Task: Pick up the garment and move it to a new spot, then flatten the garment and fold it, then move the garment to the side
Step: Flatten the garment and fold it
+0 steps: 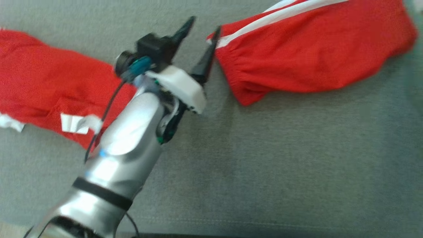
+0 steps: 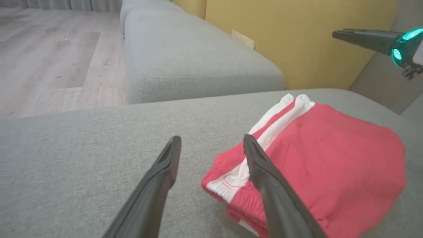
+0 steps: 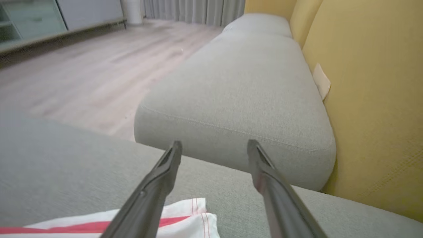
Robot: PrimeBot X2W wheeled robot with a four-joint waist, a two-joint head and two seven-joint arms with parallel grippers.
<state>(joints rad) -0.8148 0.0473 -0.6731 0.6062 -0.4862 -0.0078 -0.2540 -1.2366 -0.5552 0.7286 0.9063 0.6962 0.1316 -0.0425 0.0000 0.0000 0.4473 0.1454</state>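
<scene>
here left claw (image 2: pixel 212 138) and right claw (image 3: pixel 214 142) gape empty near rumpled red mesh garment (image 2: pixel 330 165).

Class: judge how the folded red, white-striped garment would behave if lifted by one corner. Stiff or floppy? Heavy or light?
Probably floppy: the red garment lies in soft rounded folds, so it would likely droop and unfold. It looks thin, so likely light. Pushed across the grey cushion, it would probably bunch.

Head overhead, close; wrists low, sharing sofa (image 2: pixel 198 66).
</scene>
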